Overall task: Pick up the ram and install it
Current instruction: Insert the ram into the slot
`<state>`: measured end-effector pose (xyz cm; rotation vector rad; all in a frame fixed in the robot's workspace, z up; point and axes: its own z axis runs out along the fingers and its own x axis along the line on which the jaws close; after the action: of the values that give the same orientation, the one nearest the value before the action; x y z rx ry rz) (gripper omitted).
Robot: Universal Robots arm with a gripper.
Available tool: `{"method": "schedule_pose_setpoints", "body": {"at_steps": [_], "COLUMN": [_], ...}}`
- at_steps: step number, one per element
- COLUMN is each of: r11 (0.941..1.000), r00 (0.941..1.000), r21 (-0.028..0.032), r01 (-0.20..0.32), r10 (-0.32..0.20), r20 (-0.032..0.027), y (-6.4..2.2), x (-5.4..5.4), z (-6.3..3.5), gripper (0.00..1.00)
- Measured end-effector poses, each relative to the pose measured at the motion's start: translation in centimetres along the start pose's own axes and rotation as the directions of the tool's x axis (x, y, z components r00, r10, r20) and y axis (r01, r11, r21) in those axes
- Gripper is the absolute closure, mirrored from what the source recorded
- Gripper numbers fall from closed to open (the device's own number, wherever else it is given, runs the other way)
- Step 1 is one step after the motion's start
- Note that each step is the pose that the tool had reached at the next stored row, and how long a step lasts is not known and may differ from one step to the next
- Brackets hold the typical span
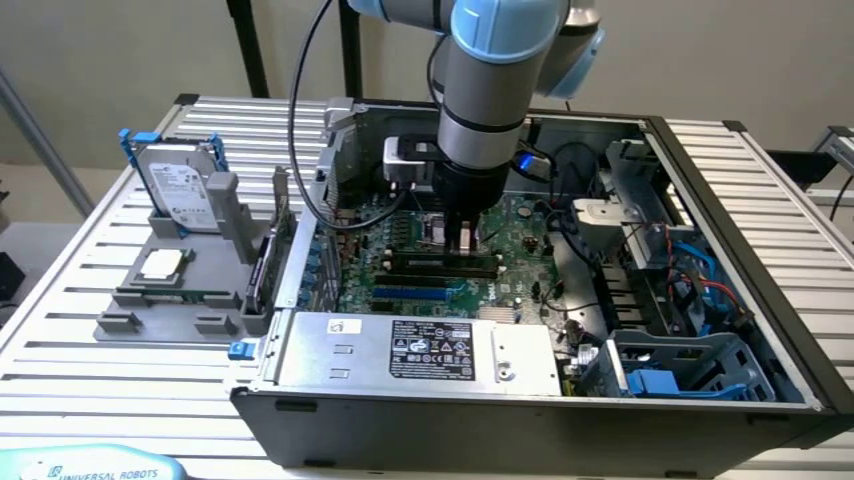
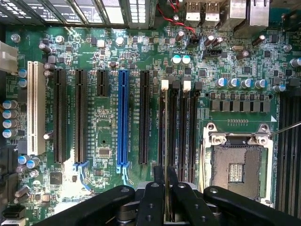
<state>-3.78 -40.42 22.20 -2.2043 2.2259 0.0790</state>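
Ram (image 2: 165,141): thin green stick seen edge-on, pinched between the fingers and running straight out ahead of them, standing on its long edge over the black memory slots.
Gripper (image 2: 165,188): two dark fingers pressed nearly together, nipping the ram by its flat faces around the middle of its top edge; in the exterior view the gripper (image 1: 461,238) hangs upright inside the open case, just above the board.
Slots (image 2: 181,132): directly under and ahead of the fingertips, with white latches (image 2: 164,85) at the far end.
Socket (image 2: 236,165): bare CPU socket just beside the gripper, on the far side from the blue slot (image 2: 123,120).
Handling: likely very light and stiff, but brittle at the chips and contact edge; smooth faces could slip or pivot under push.
Hold: by the two flat faces near the top edge, ideally mid-length, keeping clear of the contacts so the stick stays square to the slot.
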Motion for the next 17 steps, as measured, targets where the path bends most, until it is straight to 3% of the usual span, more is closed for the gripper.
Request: {"method": "schedule_pose_setpoints", "body": {"at_steps": [3,4,13,17], "r11": [1.0000,1.0000,1.0000,1.0000], "r00": [1.0000,1.0000,1.0000,1.0000], "r21": [-0.0001,-0.0001,-0.0003,-0.0002], "r01": [0.000,0.000,0.000,0.000], "r10": [0.000,0.000,0.000,0.000], "r20": [-0.0002,-0.0001,-0.0001,0.0009], "y": [0.00,0.00,0.09,0.08], "x": [0.0,0.0,-0.1,-0.1], "z": [0.00,-0.04,-2.80,-2.81], "gripper": [0.79,0.72,0.72,0.87]}}
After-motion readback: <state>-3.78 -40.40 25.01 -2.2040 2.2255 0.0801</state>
